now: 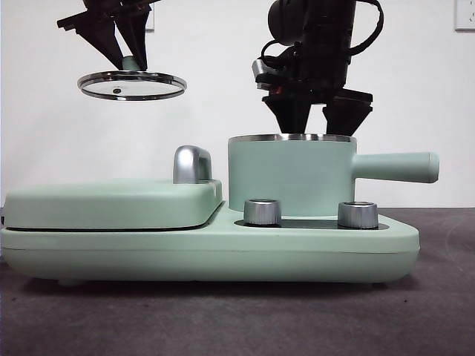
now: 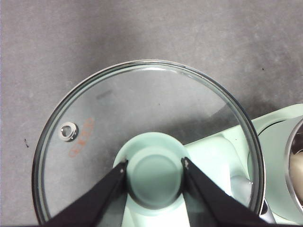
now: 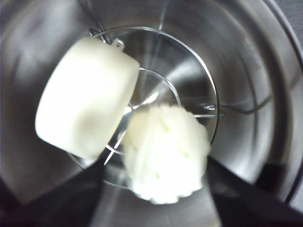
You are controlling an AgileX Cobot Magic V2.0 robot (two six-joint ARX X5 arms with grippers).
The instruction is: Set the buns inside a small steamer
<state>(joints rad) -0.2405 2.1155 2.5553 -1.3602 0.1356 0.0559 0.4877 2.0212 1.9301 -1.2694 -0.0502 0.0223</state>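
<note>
Both buns lie inside the small steamer on its wire rack. The plain smooth bun leans against the steel wall. The pleated bun with green specks lies beside it. My right gripper reaches into the pot, open, its jaws on either side of the pleated bun. High at the left, my left gripper is shut on the green knob of the glass lid, holding it level in the air.
The steamer's long green handle points right. A flat wide green griddle with a steel handle sits at the left of the shared base. Two steel dials stand at the front.
</note>
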